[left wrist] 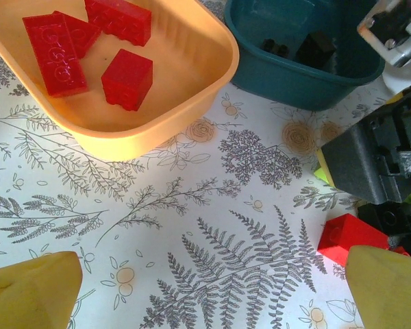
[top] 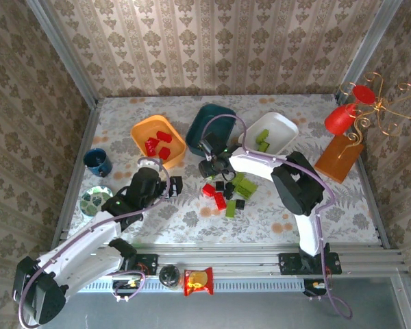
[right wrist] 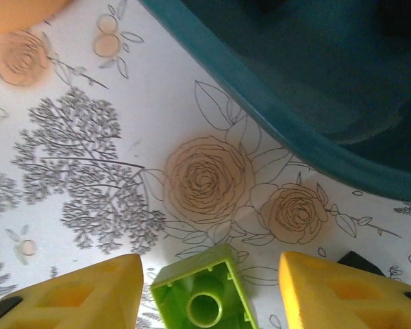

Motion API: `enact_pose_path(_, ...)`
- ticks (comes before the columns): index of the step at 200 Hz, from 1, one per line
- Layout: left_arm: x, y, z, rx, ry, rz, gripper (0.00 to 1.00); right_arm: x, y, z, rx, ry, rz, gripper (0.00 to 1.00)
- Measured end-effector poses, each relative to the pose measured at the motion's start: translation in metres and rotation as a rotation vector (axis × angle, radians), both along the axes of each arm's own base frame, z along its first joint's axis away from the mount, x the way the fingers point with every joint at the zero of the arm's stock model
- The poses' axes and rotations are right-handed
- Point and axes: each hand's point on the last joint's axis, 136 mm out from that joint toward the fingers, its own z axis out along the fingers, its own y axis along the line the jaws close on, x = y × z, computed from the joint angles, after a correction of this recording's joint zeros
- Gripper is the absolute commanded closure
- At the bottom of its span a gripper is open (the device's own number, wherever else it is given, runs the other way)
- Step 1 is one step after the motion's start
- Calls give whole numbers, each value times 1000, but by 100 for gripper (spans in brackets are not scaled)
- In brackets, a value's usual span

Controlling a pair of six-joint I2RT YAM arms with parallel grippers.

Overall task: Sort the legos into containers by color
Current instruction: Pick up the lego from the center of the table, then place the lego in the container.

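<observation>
The right claw point(right wrist: 209, 274) stands half-wide astride a lime green brick point(right wrist: 202, 301), with a sliver of gap on each side. Just beyond its tips runs the dark teal bin point(right wrist: 315, 137). The left claw point(left wrist: 205, 295) gapes wide over the patterned tablecloth point(left wrist: 192, 205), with a red brick point(left wrist: 346, 236) beside its right finger point(left wrist: 387, 288). Ahead-left sits the orange bin point(left wrist: 192, 89) holding red bricks point(left wrist: 127, 79).

On the bench point(top: 192, 218), the orange bin point(top: 140, 130) at ten o'clock holds red bricks point(top: 157, 143). The teal bin point(top: 207, 120) sits at twelve, the white bin point(top: 283, 125) at one o'clock holds green bricks point(top: 262, 140), and loose bricks point(top: 220, 201) lie mid-bench.
</observation>
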Motion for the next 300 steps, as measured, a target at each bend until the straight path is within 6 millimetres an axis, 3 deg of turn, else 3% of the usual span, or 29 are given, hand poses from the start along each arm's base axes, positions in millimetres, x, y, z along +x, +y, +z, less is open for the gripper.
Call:
enact_pose_path(71, 0, 0, 0, 1, -1, 2, 0, -10, 0, -11, -82, -2, 47, 62)
enact_pose_path(82, 0, 0, 0, 1, 0, 2, 0, -10, 0, -11, -84, -4, 53, 62)
enact_pose_path(116, 0, 0, 0, 1, -1, 2, 0, -11, 2, -11, -81, 0, 61, 46)
enact_pose_path(132, 0, 1, 0, 1, -1, 3, 0, -11, 1, -12, -84, 0, 65, 45)
enact_pose_path(197, 0, 1, 2, -4, -8, 2, 0, -11, 2, -23, -96, 22, 63, 66)
enact_pose_path(228, 0, 1, 3, -4, -8, 3, 0, -13, 4, -20, -78, 27, 67, 70)
enact_pose_path(248, 0, 1, 5, -10, -15, 3, 0, -15, 5, -1, -36, 12, 69, 71)
enact_pose_path(274, -1, 2, 8, -18, -26, 3, 0, -9, 1, 61, 82, -79, 37, 72)
enact_pose_path(288, 0, 2, 8, -17, -26, 4, 0, 2, -16, 100, 154, -149, -19, 73)
enact_pose_path(300, 0, 2, 8, -18, -26, 5, 0, 14, -44, 126, 196, -202, -93, 73)
